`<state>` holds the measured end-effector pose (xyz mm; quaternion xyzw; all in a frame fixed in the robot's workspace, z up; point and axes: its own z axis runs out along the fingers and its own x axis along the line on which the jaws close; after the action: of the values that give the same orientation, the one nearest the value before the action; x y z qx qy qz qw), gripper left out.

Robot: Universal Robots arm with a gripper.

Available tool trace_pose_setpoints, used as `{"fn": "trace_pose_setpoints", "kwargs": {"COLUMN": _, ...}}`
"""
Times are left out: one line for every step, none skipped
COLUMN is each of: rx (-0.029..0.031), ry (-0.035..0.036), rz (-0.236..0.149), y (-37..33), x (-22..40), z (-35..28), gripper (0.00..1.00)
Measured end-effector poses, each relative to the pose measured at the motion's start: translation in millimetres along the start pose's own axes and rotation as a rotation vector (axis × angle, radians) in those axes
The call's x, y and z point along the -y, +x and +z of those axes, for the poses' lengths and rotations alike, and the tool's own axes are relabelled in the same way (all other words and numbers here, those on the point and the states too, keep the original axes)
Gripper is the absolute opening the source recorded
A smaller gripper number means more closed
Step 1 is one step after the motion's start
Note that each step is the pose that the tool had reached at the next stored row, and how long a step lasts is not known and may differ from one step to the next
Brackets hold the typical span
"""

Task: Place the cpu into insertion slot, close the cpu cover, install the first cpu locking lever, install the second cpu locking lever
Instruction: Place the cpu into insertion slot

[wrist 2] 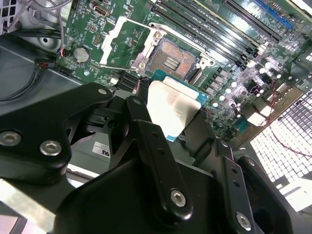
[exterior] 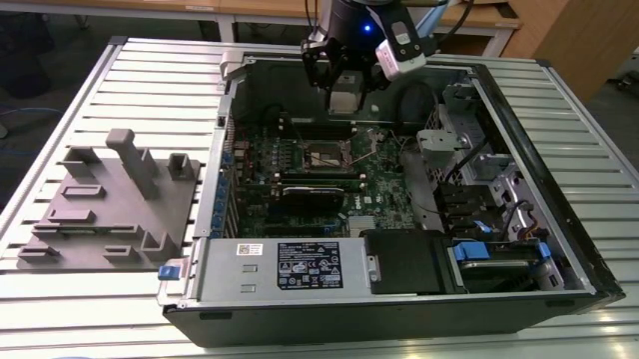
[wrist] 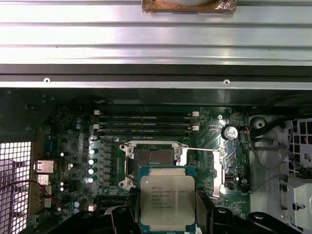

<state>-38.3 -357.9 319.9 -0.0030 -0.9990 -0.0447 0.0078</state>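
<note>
Hovering over the open computer case (exterior: 399, 307) with the chip gripped

My gripper (exterior: 345, 97) is clamped on the cpu (wrist: 167, 202), pinching it by two opposite edges, and its silvery top shows in both wrist views. I've got it up above the green motherboard (exterior: 379, 198), close to the insertion slot (wrist: 153, 161) but not in it. The cpu cover (wrist 2: 110, 43) is flipped open beside the socket, pin field bare

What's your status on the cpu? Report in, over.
Gripper fingers shut on cpu, above the board. Slot bare, cpu not seated. Cover open, nothing across slot.
</note>
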Motion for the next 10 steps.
{"fn": "trace_pose_setpoints", "kwargs": {"rx": 0.0, "ry": 0.0001, "rz": 0.0, "y": 0.0, "x": 0.0, "z": 0.4, "gripper": 0.54}}
{"fn": "trace_pose_setpoints", "kwargs": {"rx": 0.0, "ry": 0.0001, "rz": 0.0, "y": 0.0, "x": 0.1, "z": 0.8, "gripper": 0.54}}
{"fn": "trace_pose_setpoints", "kwargs": {"rx": -0.0001, "ry": 0.0002, "rz": 0.0, "y": 0.0, "x": 0.1, "z": 1.1, "gripper": 0.54}}
{"fn": "trace_pose_setpoints", "kwargs": {"rx": -0.0001, "ry": 0.0002, "rz": 0.0, "y": 0.0, "x": 0.1, "z": 1.3, "gripper": 0.54}}
{"fn": "trace_pose_setpoints", "kwargs": {"rx": -0.0001, "ry": 0.0002, "rz": 0.0, "y": 0.0, "x": 0.2, "z": 1.4, "gripper": 0.54}}
{"fn": "trace_pose_setpoints", "kwargs": {"rx": -0.0001, "ry": 0.0001, "rz": 0.0, "y": 0.0, "x": 0.2, "z": 2.8, "gripper": 0.54}}
{"fn": "trace_pose_setpoints", "kwargs": {"rx": -0.0001, "ry": 0.0001, "rz": 0.0, "y": 0.0, "x": 0.3, "z": 3.9, "gripper": 0.54}}
{"fn": "trace_pose_setpoints", "kwargs": {"rx": -0.0001, "ry": 0.0001, "rz": 0.0, "y": 0.0, "x": 0.4, "z": 3.8, "gripper": 0.54}}
{"fn": "trace_pose_setpoints", "kwargs": {"rx": -0.0001, "ry": 0.0001, "rz": 0.0, "y": 0.0, "x": 0.4, "z": 3.9, "gripper": 0.54}}
{"fn": "trace_pose_setpoints", "kwargs": {"rx": 0.0, "ry": 0.0, "rz": 0.0, "y": 0.0, "x": 0.3, "z": 3.9, "gripper": 0.54}}
